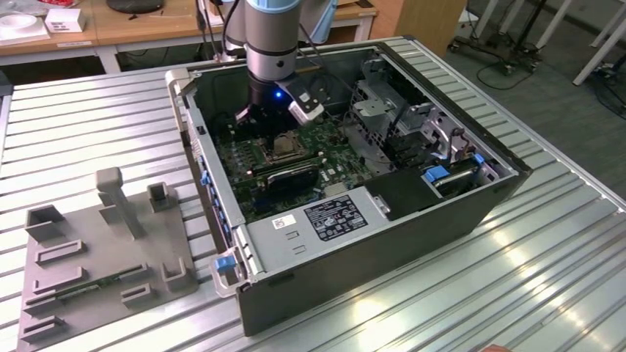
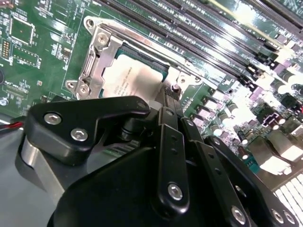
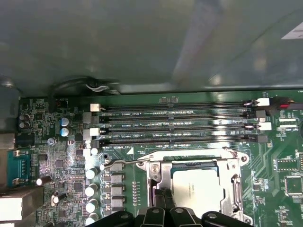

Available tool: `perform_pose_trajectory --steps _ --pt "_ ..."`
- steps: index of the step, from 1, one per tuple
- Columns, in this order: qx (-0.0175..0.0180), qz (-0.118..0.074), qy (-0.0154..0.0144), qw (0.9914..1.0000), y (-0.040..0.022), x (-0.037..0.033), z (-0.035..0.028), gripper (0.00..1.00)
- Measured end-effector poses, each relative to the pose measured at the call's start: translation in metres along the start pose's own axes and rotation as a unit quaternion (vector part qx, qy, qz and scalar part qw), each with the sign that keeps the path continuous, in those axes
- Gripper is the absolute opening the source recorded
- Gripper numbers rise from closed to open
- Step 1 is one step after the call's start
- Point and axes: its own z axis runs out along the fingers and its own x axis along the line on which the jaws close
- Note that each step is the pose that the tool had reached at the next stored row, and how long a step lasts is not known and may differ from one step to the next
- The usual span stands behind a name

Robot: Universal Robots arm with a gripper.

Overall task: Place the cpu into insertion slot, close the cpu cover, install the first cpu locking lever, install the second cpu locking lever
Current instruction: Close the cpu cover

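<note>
Open case (image 1: pixel 391 264) lies on its side on a ribbed metal surface (image 1: pixel 547 286), board facing up. Arm (image 1: pixel 270 44) comes down into the case from above. The hand (image 1: pixel 262 125) hangs low over the socket (image 1: pixel 284 149), near the board's middle. In both wrist views the cpu (image 3: pixel 199 189) (image 2: pixel 130 75) sits flat inside the socket, pale metal top showing. The cover (image 3: pixel 235 182) (image 2: pixel 97 56) lies down over it, its frame all round the chip and the top showing through the window. A thin wire lever (image 3: pixel 123 161) runs along the socket edge nearest the memory slots (image 3: pixel 175 123), its hooked end sticking out past the socket corner; whether it is latched cannot be told. The hand (image 3: pixel 163 195) (image 2: pixel 166 97) is narrow, with its fingers (image 3: pixel 158 202) drawn together and nothing between them. The tips are down at the socket's edge, just beside the cpu and over the cover's rim. Contact with the cover cannot be made out. Well apart from the case, towards the exterior view's left, a grey fixture tray (image 1: pixel 83 242) with upright posts rests on the surface.
</note>
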Motion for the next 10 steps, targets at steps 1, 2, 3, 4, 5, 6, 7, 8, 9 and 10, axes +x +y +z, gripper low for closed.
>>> perform_pose_trajectory --steps 1,2,3,4,5,6,7,8,9,10 --pt "0.0 0.0 0.0 1.0 0.0001 0.0 -0.0011 0.11" --pt "0.0 0.0 0.0 1.0 0.0001 0.0 -0.002 0.11" --pt "0.0 0.0 0.0 1.0 0.0002 0.0 -0.0026 0.11" --pt "-0.0001 0.0 0.0 1.0 0.0002 0.0 -0.0026 0.11" --pt "-0.0001 0.0 -0.0001 1.0 0.0002 -0.0001 -0.0026 0.11" --pt "-0.0001 0.0 -0.0001 1.0 0.0002 0.0 -0.0026 0.11" --pt "-0.0001 0.0 0.0 1.0 0.0002 0.0 -0.0027 0.11" --pt "0.0 0.0 0.0 1.0 0.0001 -0.0001 -0.0027 0.11" --pt "0.0001 0.0 0.0001 1.0 0.0002 -0.0006 -0.0028 0.11" --pt "0.0001 0.0 0.0001 1.0 0.0002 -0.0015 -0.0028 0.11"
